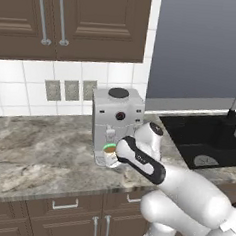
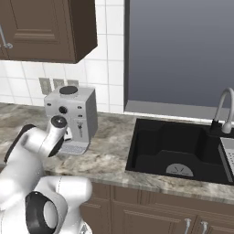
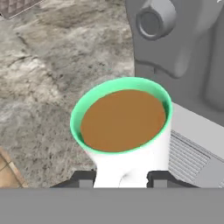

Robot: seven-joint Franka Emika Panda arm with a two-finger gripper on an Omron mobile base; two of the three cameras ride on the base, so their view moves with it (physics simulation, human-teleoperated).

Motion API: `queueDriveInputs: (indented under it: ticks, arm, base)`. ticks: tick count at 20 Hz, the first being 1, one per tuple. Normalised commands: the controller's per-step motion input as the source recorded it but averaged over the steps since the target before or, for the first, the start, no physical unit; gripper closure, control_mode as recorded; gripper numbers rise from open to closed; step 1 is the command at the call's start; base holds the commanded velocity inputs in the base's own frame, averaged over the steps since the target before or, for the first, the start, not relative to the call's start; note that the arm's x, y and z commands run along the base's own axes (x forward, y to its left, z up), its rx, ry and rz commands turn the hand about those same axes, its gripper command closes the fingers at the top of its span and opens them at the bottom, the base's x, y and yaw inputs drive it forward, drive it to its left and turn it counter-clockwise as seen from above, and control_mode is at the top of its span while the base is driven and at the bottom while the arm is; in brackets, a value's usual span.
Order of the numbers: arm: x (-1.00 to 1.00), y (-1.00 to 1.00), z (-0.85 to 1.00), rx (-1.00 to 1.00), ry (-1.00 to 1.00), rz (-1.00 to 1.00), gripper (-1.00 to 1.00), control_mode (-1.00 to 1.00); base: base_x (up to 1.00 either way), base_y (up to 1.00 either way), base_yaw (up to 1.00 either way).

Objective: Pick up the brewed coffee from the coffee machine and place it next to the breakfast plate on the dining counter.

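Observation:
The brewed coffee [image 3: 122, 118] is a white mug with a green rim, full of brown liquid. It is held off the grated drip tray of the silver-grey coffee machine [image 1: 117, 115], in front of the spout. My gripper [image 3: 122, 178] reaches in from the front. Its two dark fingertips [image 3: 85, 177] press against opposite sides of the mug's lower body, so it is shut on the mug. From the left base the mug [image 1: 109, 150] peeks out just left of my white hand. The coffee machine [image 2: 73, 109] sits against the tiled wall. The breakfast plate and the dining counter are out of view.
The marbled worktop [image 1: 37, 149] runs left of the machine. A black sink [image 2: 173, 151] with a curved faucet [image 2: 224, 109] lies to the right. Brown upper cabinets [image 1: 72, 21] hang above, and wall outlets [image 1: 72, 90] sit behind the machine.

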Motion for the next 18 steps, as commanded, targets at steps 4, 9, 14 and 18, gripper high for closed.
queueDriveInputs:
  ticks: [4, 9, 14, 18]
  arm:
    - [-0.48, -0.22, 0.72, 0.00, -0.05, 0.00, 1.00, -1.00]
    - [-0.45, -0.24, 0.89, 0.00, -0.04, 0.00, 1.00, -1.00]
    - [-0.56, -0.49, 0.63, 0.01, -0.06, 0.00, 1.00, -1.00]
    - [-0.42, -0.83, 0.60, 0.13, -0.20, 0.02, 1.00, -1.00]
  base:
    - [0.00, 0.00, 0.00]
    - [0.00, 0.00, 0.00]
    - [0.00, 0.00, 0.00]
    - [0.00, 0.00, 0.00]
